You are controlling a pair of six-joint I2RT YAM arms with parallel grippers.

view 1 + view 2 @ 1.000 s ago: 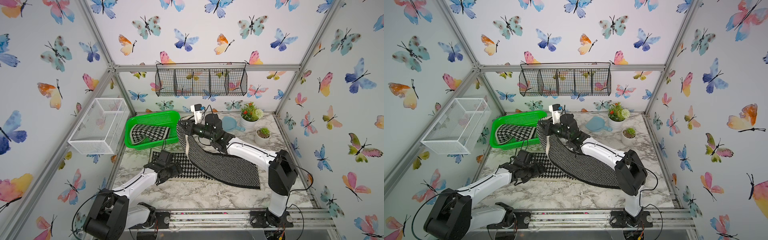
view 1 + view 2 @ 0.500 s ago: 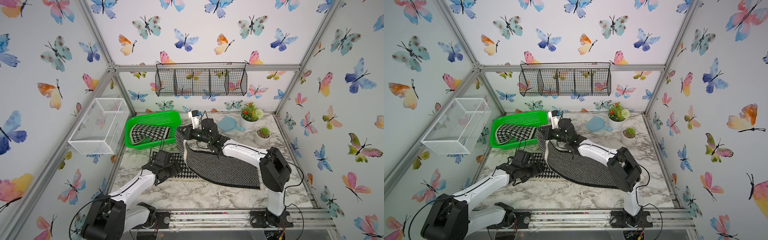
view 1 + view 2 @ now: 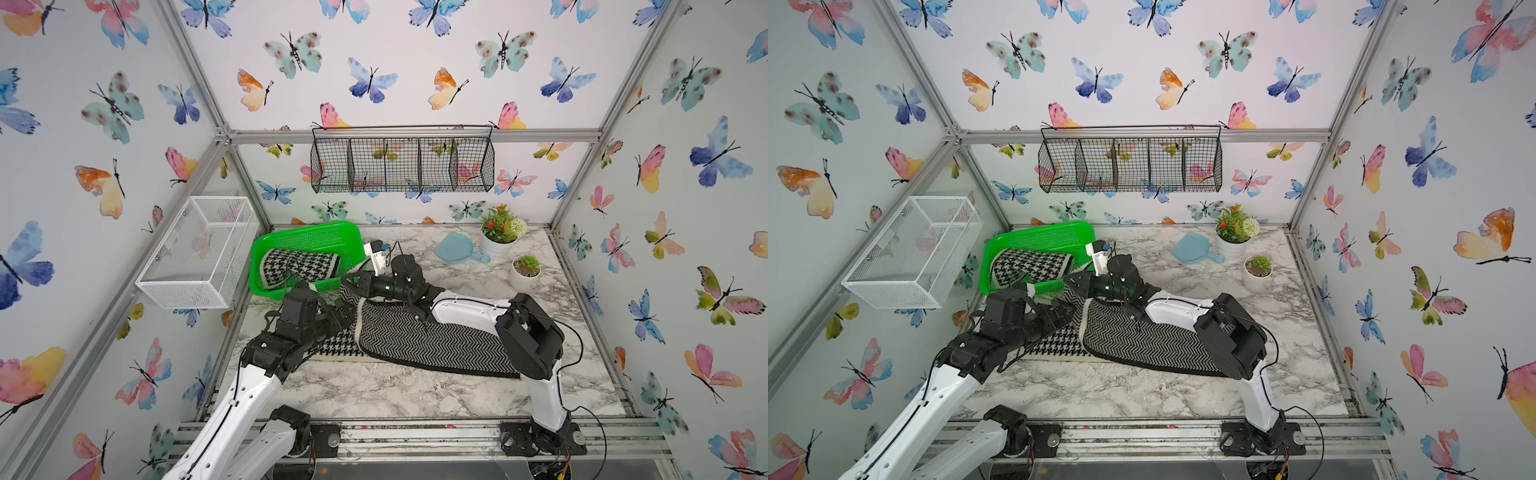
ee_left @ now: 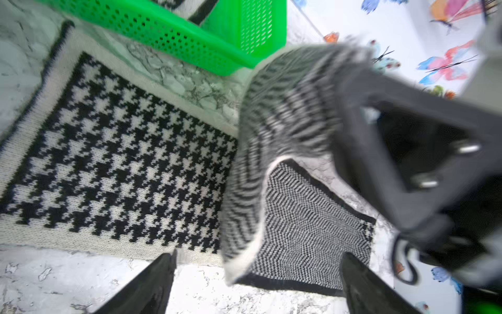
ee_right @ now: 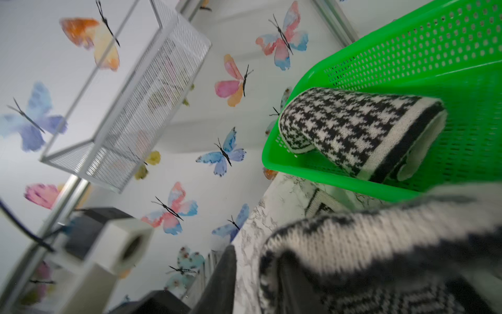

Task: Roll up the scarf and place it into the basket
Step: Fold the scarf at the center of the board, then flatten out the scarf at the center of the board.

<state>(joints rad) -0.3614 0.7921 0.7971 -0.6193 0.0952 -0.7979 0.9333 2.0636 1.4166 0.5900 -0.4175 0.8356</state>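
Observation:
A black-and-white scarf (image 3: 432, 340) lies spread on the marble table in both top views, herringbone face up, with a houndstooth part (image 3: 1059, 345) showing on its left. Its far end is lifted at my right gripper (image 3: 352, 282), beside the near corner of the green basket (image 3: 307, 241). In the right wrist view the jaws stand apart. Marble shows between one finger (image 5: 222, 282) and the scarf edge (image 5: 353, 244), which drapes over the other. My left gripper (image 4: 258, 271) is wide open just in front of the hanging fold (image 4: 244, 217), holding nothing. A rolled houndstooth scarf (image 5: 353, 127) lies in the basket.
A white wire-mesh box (image 3: 199, 249) hangs on the left wall and a black wire rack (image 3: 401, 162) on the back wall. A blue scoop (image 3: 457, 249) and two potted plants (image 3: 500, 232) (image 3: 525, 270) stand at the back right.
My right gripper has carried the scarf's end lower and toward the front left, near the basket's corner, and its jaws have parted. My left gripper has come up closer to the hanging fold.

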